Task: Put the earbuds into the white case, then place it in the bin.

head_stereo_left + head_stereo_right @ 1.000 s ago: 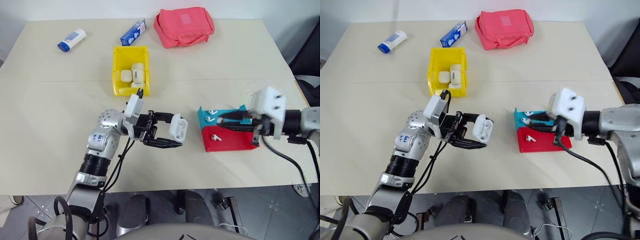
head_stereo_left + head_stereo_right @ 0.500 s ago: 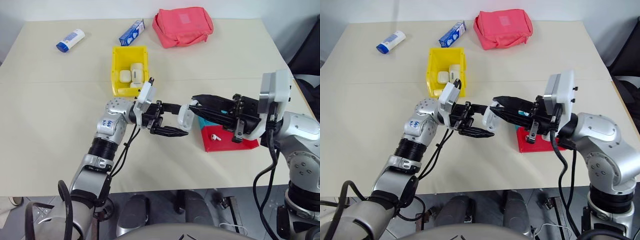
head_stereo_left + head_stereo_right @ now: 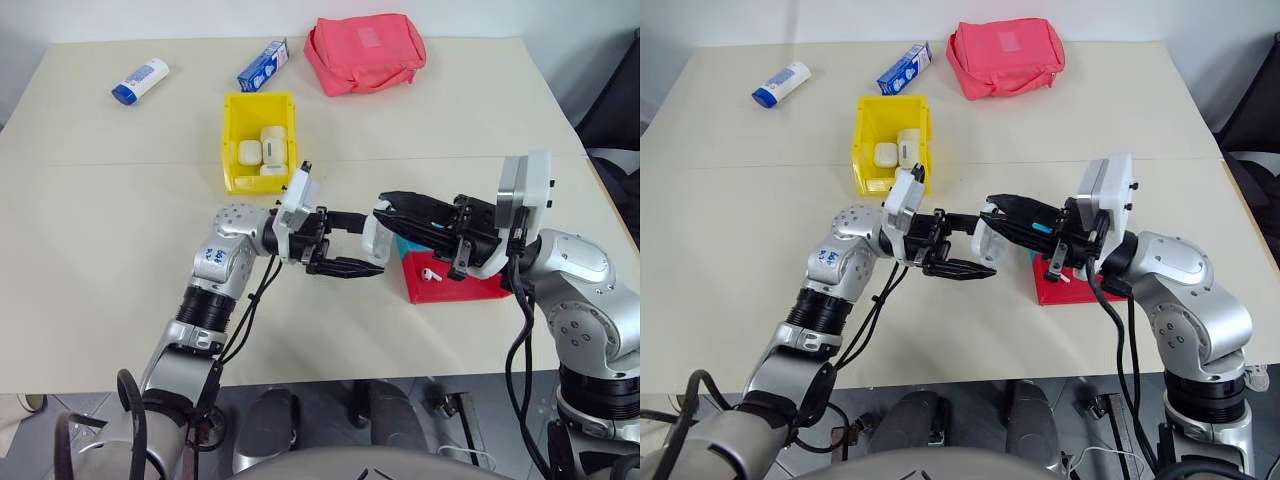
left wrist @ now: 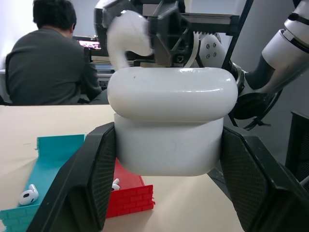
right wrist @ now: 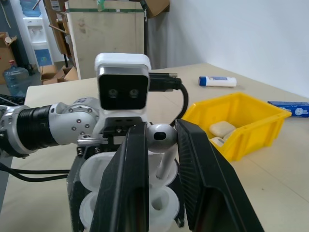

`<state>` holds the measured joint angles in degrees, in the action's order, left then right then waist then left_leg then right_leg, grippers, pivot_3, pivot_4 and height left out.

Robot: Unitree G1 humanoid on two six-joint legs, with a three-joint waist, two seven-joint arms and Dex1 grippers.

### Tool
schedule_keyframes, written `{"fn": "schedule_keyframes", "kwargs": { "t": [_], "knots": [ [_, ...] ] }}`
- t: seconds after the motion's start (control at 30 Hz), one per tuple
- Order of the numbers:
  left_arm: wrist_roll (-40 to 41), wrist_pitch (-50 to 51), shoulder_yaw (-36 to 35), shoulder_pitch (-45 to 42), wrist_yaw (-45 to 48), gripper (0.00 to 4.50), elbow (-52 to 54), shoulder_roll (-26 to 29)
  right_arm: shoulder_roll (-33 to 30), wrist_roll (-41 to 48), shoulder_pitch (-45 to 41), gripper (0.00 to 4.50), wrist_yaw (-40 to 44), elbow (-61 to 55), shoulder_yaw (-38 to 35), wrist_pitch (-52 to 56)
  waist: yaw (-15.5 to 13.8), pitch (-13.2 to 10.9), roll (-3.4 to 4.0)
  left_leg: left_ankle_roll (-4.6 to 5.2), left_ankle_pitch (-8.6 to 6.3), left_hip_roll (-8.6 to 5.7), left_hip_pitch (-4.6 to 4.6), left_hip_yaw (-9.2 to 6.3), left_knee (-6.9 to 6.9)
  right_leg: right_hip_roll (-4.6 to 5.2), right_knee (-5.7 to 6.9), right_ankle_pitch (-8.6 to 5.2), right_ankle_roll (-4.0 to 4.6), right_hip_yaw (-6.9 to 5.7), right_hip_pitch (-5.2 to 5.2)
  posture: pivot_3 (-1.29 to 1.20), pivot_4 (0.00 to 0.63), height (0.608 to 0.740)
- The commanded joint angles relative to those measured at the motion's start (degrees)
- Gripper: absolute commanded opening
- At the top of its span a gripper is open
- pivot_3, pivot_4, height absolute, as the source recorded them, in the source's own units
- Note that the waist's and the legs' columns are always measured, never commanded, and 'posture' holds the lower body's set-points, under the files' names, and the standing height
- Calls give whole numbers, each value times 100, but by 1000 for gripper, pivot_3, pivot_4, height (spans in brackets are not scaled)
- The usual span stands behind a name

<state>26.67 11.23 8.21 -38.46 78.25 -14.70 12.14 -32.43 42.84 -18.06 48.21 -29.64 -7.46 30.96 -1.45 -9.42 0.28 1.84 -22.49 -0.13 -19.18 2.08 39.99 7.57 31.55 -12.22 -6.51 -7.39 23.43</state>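
Above the table's middle, the right gripper [image 5: 161, 159], pinching an earbud [image 5: 162, 137], has swung over from the trays to the open white case [image 4: 169, 128] clamped by the left gripper [image 3: 345, 245]; insertion looks imminent.

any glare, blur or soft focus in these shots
Left wrist view: the glossy white earbud case fills the foreground, its edges slightly soft, with the person behind blurred. Right wrist view: a highlight on the small white earbud. Head views: even light, faint shadows on the beige table.
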Motion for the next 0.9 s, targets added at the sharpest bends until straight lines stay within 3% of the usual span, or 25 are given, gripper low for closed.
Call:
{"fn": "schedule_keyframes", "kwargs": {
  "t": [0.03,0.9],
  "knots": [
    [114,-38,-121,-1,-108,2792,211,-17,-2,163,-3,454,25,-141,-136,-167,-3,0,0,0,0,0,0,0,0,0,0,0,0,0,0,0,150,740],
    [379,443,-130,-7,-430,2792,857,-107,113,-184,324,454,453,458,400,-781,-3,0,1,1,-1,-1,0,0,-1,0,-1,0,0,0,0,0,150,740]
  ]
}}
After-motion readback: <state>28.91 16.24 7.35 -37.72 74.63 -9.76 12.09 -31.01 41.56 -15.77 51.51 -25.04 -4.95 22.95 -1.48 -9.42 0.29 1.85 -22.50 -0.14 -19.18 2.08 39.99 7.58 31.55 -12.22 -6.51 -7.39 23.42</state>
